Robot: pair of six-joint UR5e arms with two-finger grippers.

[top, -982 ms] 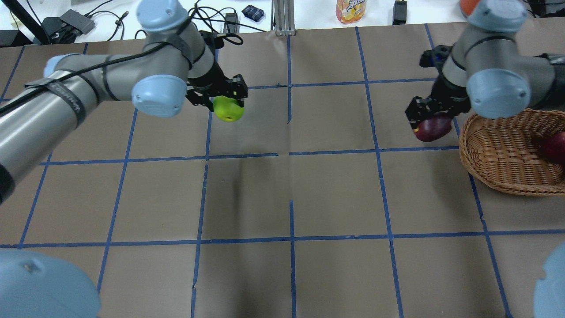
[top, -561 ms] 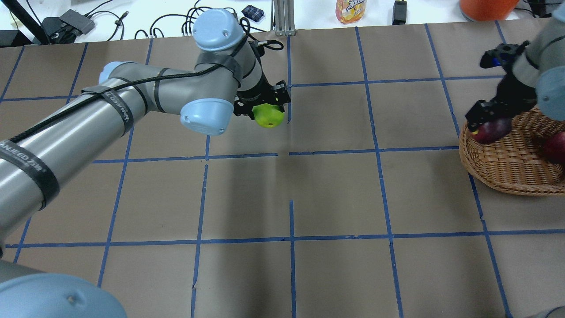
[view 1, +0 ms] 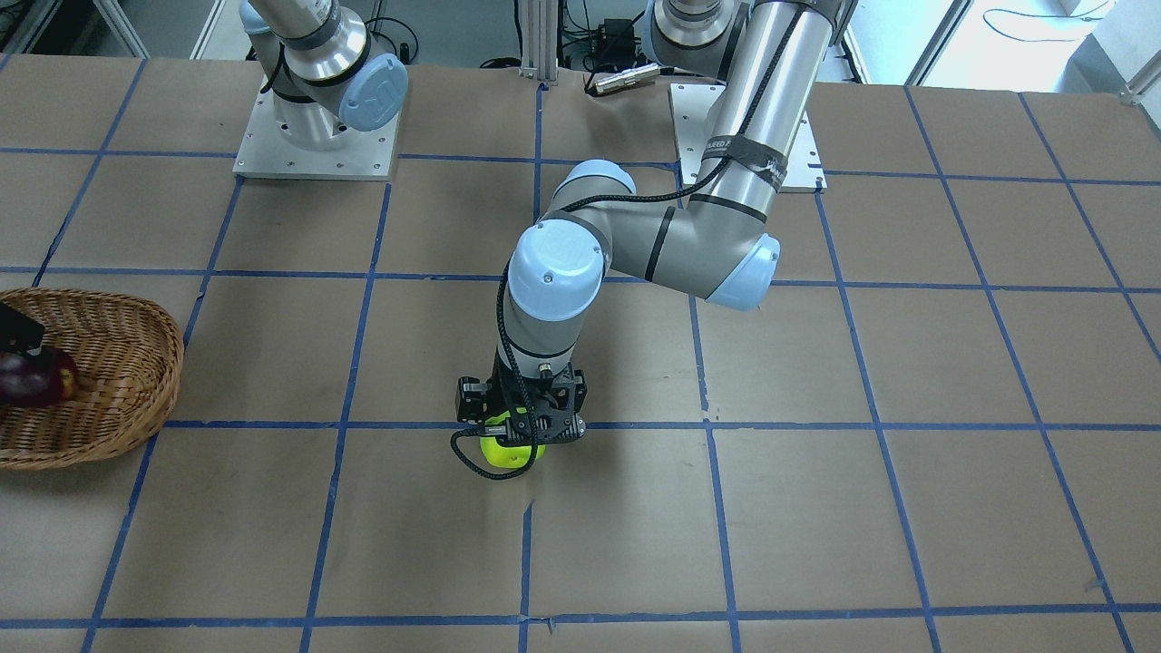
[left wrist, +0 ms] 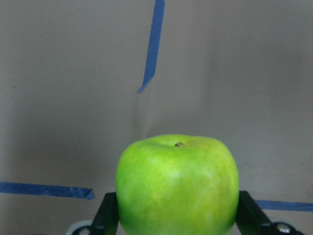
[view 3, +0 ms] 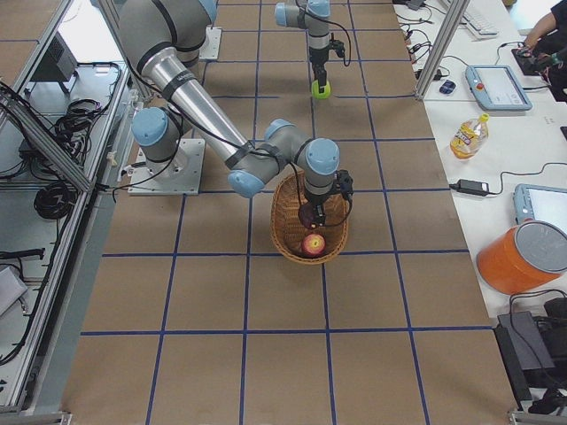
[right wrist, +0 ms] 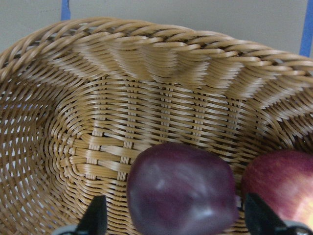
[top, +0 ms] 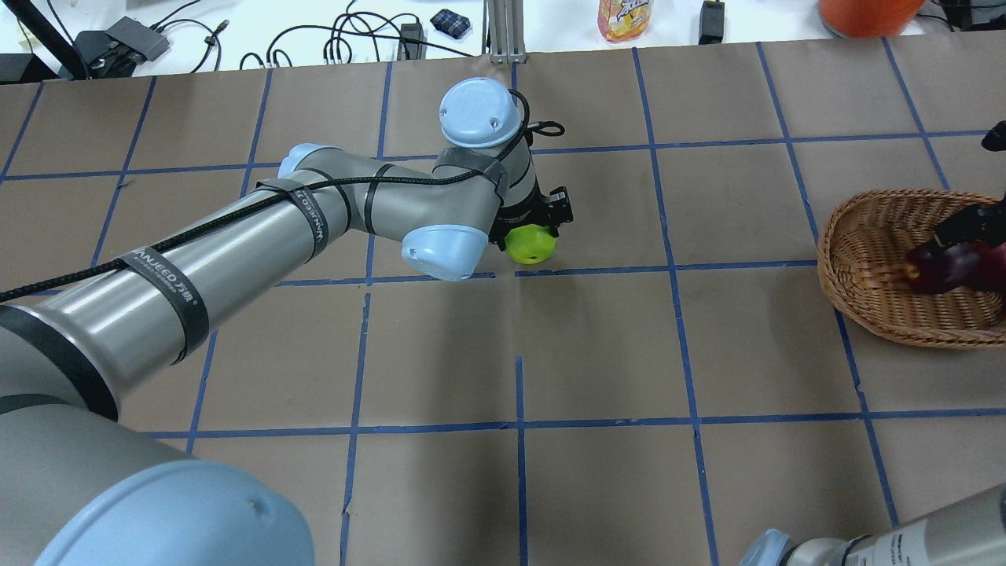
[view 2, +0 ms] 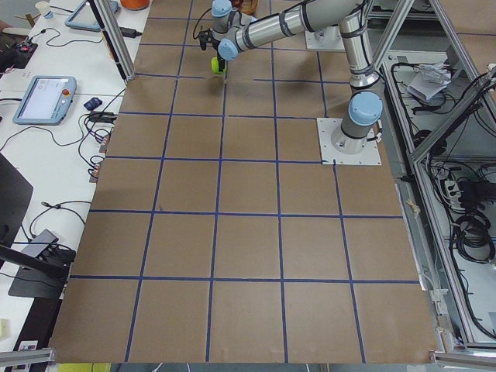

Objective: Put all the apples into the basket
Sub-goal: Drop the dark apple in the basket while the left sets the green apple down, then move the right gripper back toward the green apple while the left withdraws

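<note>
The red apple (view 3: 312,244) already lay in the basket (top: 864,314), at the right edge of the overhead view, so I counted one of three as done. The maroon apple (right wrist: 181,188) sat just beside it, inside the rim, low in the middle of my right wrist view with the weave behind it. My right gripper (right wrist: 177,215) had its two fingers open on either side of that apple. I had let go, and I could not tell whether the fruit touched the basket floor or was still just above it. I judged that apple delivered: it was already released.

The green apple (left wrist: 177,183) was the one left. It filled the lower middle of my left wrist view, stem end up in that frame, with a finger pressed against each flank. So my left gripper (view 1: 519,433) was closed around it and carrying it. In the overhead view it hung near the centre of the frame, just above a blue tape line (top: 613,270) on the table (top: 597,346) and well apart from the basket. In my judgement it had the whole right half of that frame to cross before I could drop it in.
</note>
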